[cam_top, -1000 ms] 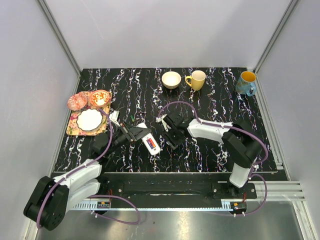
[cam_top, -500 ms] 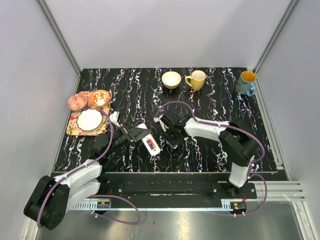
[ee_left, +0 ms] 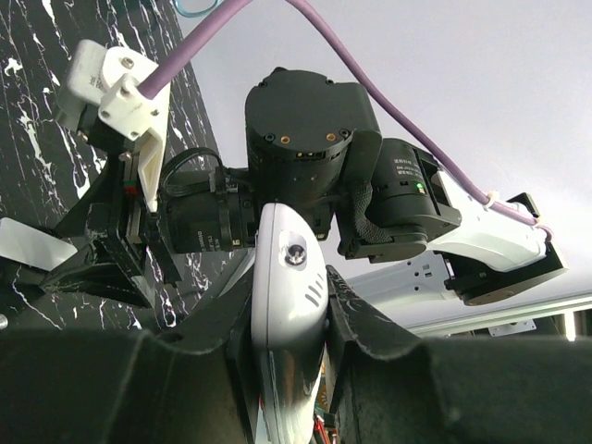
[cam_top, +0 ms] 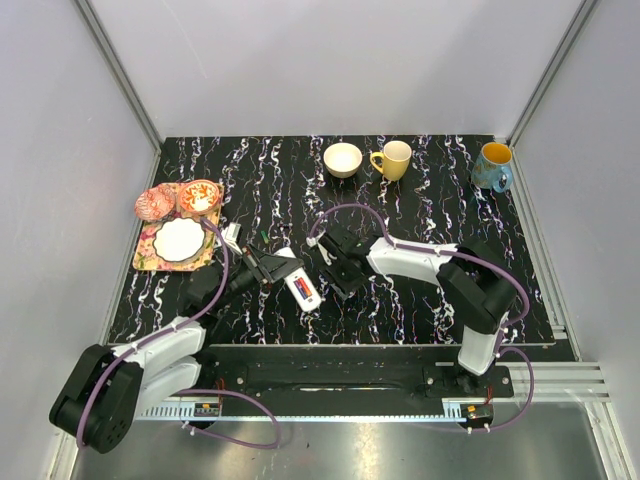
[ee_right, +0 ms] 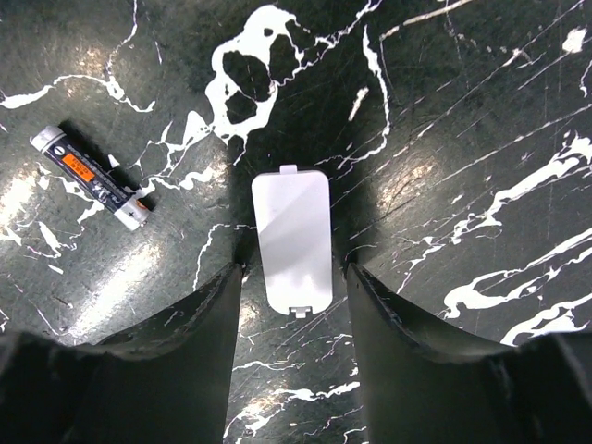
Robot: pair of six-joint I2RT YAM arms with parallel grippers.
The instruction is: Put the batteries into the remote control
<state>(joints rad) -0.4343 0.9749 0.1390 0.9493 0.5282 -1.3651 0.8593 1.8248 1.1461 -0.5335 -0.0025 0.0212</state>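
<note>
My left gripper is shut on the white remote control, holding it by its sides just above the table. In the left wrist view the remote stands clamped between the two fingers of the left gripper. Its open bay shows red and blue in the top view. My right gripper is open and low over the table just right of the remote. In the right wrist view a white battery cover lies flat between my open right gripper fingers. A dark battery with an orange label lies to the cover's left.
A tray with a white plate and two patterned dishes sits at the far left. A white bowl, a yellow mug and a blue mug stand along the back edge.
My right gripper has shifted slightly left, toward the remote. My left gripper still holds the remote in about the same place.
</note>
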